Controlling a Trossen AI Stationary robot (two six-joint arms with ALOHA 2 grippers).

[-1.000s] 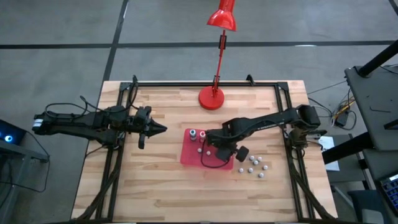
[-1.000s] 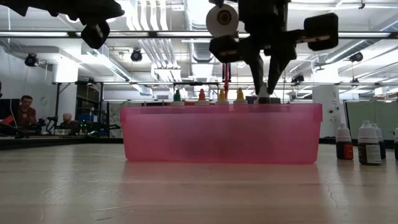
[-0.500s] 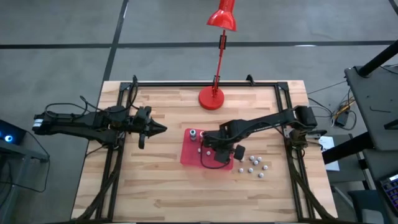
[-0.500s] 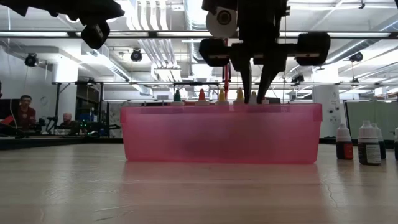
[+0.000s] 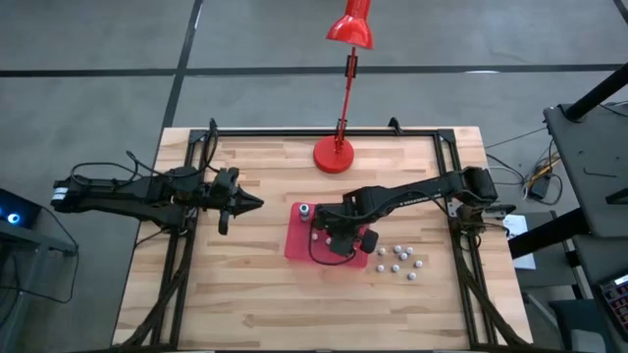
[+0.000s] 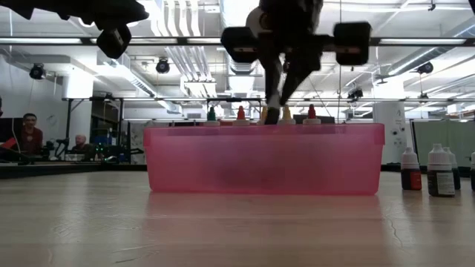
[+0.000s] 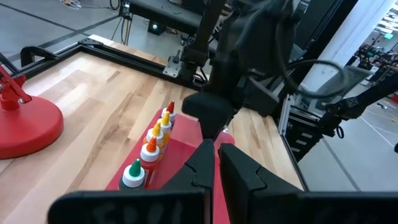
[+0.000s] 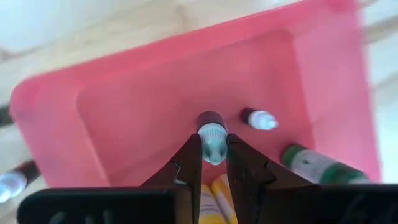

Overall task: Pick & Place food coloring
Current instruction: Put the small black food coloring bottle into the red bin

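A red tray (image 5: 297,247) sits mid-table. Along one side of it stands a row of tiny bottles with green, orange, yellow and red caps (image 7: 155,140); their tips show above the tray wall (image 6: 240,113). My right gripper (image 5: 330,235) hangs over the tray, shut on a small dark bottle with a pale cap (image 8: 212,134). Another white-capped bottle (image 8: 258,118) and a green one (image 8: 308,165) are inside the tray. My left gripper (image 5: 255,203) waits shut, left of the tray, above the table. My right gripper pinches the dark bottle at its pale cap (image 8: 213,142) between the two fingertips (image 8: 194,155), coming from above and pointing down at a slight slant. The dark body (image 8: 210,117) hangs below the fingers over the tray floor, about level with the tray rim (image 6: 271,115).
Several more white-capped small bottles (image 5: 400,260) stand on the wood right of the tray, two of them showing as dark bottles (image 6: 439,170). A red desk lamp's base (image 5: 334,154) stands at the far edge. Black frame rails run along both table sides.
My right gripper has moved over the tray toward the table's left, carrying the bottle and tilting slightly. A red cap that it hid now shows above the tray wall.
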